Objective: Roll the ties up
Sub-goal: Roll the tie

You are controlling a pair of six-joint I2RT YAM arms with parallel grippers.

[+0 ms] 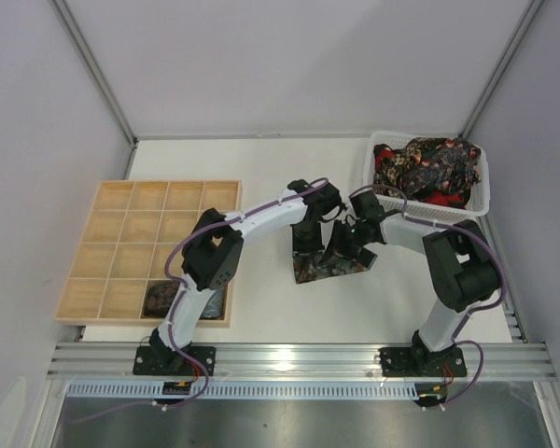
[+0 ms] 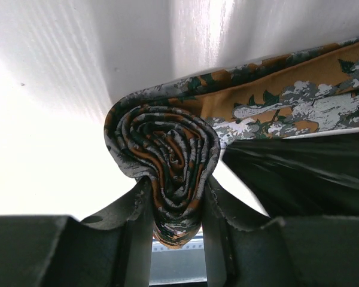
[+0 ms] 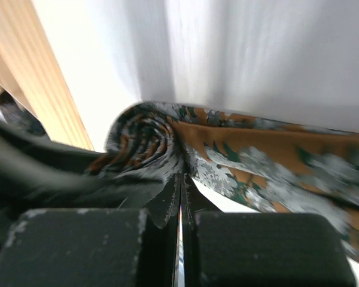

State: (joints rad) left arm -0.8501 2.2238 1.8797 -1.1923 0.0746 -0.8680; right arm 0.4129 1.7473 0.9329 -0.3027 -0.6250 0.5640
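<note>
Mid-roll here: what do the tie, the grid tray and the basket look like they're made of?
The tie looks like woven fabric, perhaps silk or polyester: faint sheen, soft coiled layers. The grid tray is pale wood, matte, apparently unvarnished. The basket is probably white plastic, judging by its moulded mesh walls.

No legible txt or nos.

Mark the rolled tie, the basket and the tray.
Rolled brown-green patterned tie (image 2: pixel 170 158): left wrist view, spiral's centre.
White plastic mesh basket (image 1: pixel 448 212): top external view, front wall.
Pale wooden grid tray (image 1: pixel 168 183): top external view, far rim.
</note>
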